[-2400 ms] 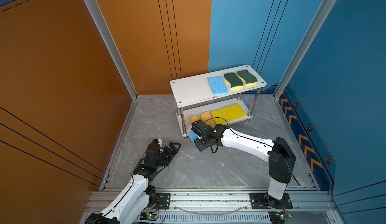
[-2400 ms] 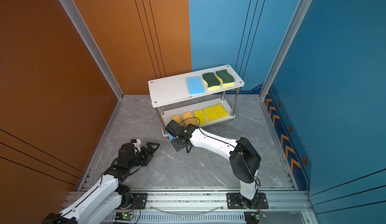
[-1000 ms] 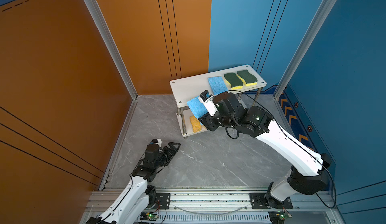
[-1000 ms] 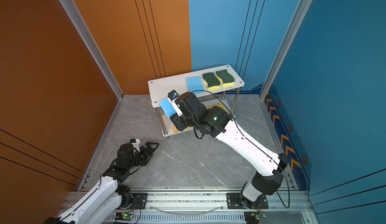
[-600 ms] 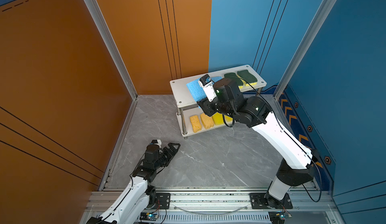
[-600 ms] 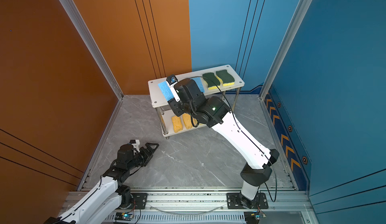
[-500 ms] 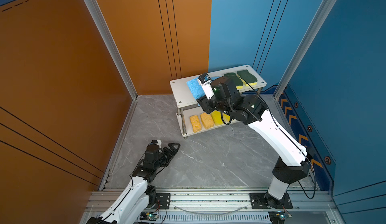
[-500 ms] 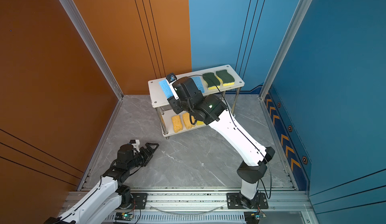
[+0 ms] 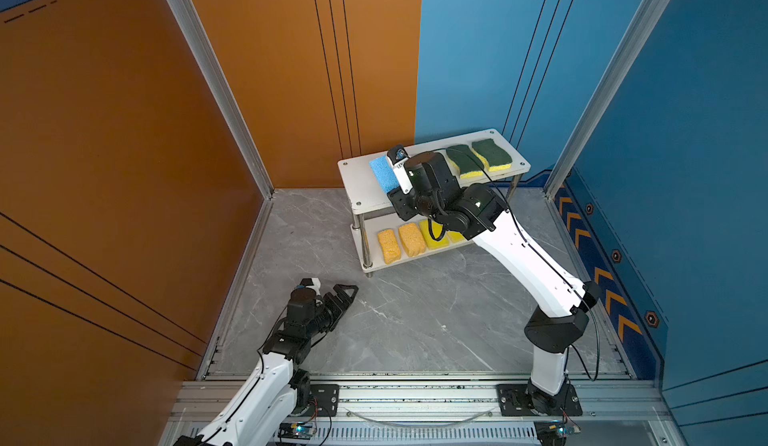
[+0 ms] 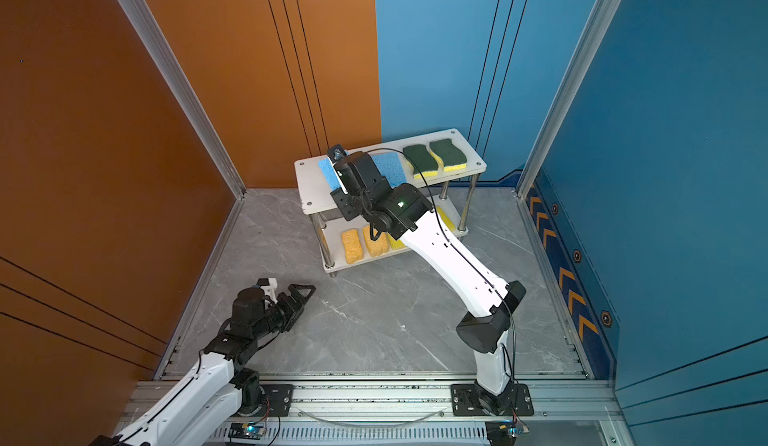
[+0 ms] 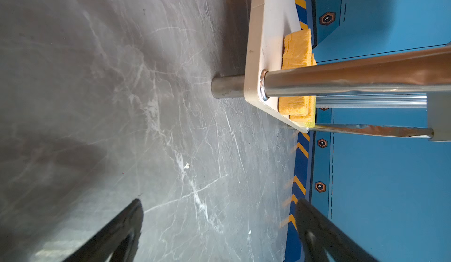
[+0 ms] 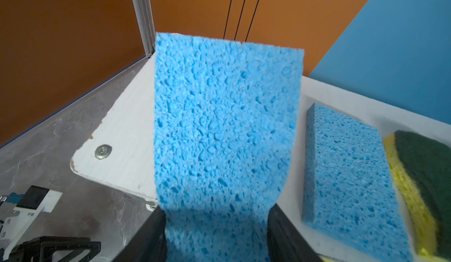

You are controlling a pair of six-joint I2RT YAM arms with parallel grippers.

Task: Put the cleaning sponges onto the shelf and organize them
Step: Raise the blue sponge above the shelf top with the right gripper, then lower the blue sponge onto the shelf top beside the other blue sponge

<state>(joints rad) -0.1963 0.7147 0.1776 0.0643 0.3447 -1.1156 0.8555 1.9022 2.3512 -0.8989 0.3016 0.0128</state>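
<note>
The shelf stands at the back of the grey floor. My right gripper is shut on a light blue sponge, held tilted just above the left part of the top board. Beside it on that board lie a second blue sponge and two green-topped sponges. The lower board carries two orange sponges and yellow ones, partly hidden by my arm. My left gripper is open and empty, low over the floor.
Orange and blue walls enclose the cell, with aluminium corner posts. A chrome shelf leg stands close ahead of my left gripper. A metal rail runs along the front edge. The top board's left corner is bare.
My right arm has lifted the blue sponge from in front of the shelf up over the left part of the top board. The left arm has not moved.
</note>
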